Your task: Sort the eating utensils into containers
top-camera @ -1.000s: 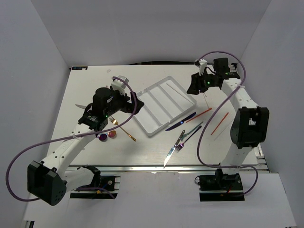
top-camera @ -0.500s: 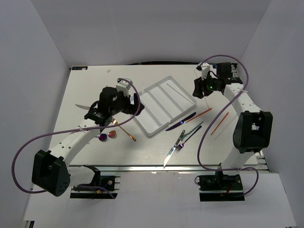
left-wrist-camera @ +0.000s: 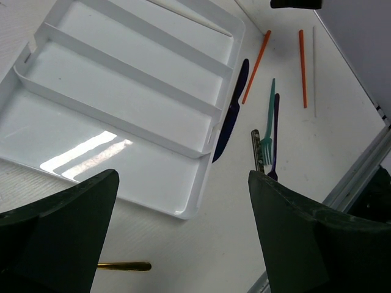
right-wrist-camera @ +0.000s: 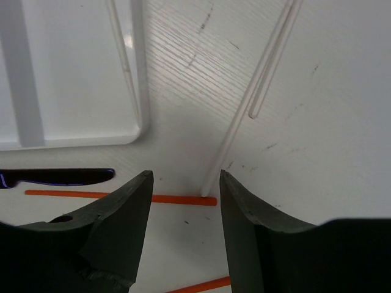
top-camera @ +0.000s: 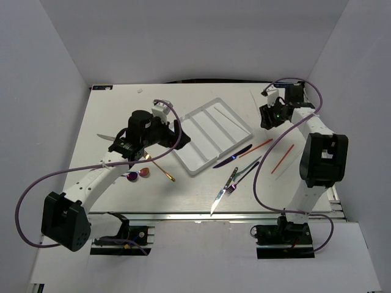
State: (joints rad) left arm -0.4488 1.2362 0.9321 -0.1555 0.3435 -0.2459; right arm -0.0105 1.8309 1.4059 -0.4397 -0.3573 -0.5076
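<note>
Top view: the white tray [top-camera: 201,131] lies on the table [top-camera: 116,104] between the arms, and I count 10 metal or coloured utensils outside it. To its left lie a gold fork [top-camera: 160,166], 2 red-bowled spoons [top-camera: 145,172] and a silver knife [top-camera: 104,137]. To its right lie an iridescent knife [top-camera: 232,158], 2 forks [top-camera: 243,174], a second silver knife [top-camera: 216,202] and 2 orange chopsticks [top-camera: 256,148]. The left gripper [top-camera: 178,134] hangs over the tray's left edge. The right gripper [top-camera: 267,116] hovers over bare table beyond the tray's far right corner. Left wrist view: the fingers [left-wrist-camera: 61,226] are spread wide with nothing between them, and the nearer compartments below them show bare white plastic. Right wrist view: the jaws stand partly apart and empty, above the near end of a white stick [right-wrist-camera: 238,128] lying on the table just outside the tray's corner, with a shorter one [right-wrist-camera: 275,61] beside it. 1 thin pale stick [right-wrist-camera: 122,55] lies inside the tray's outermost compartment, along its wall. I judge the sort barely begun: at most 1 piece is binned, neither claw carries anything, and every other utensil is yet to be carried into a compartment.
</note>
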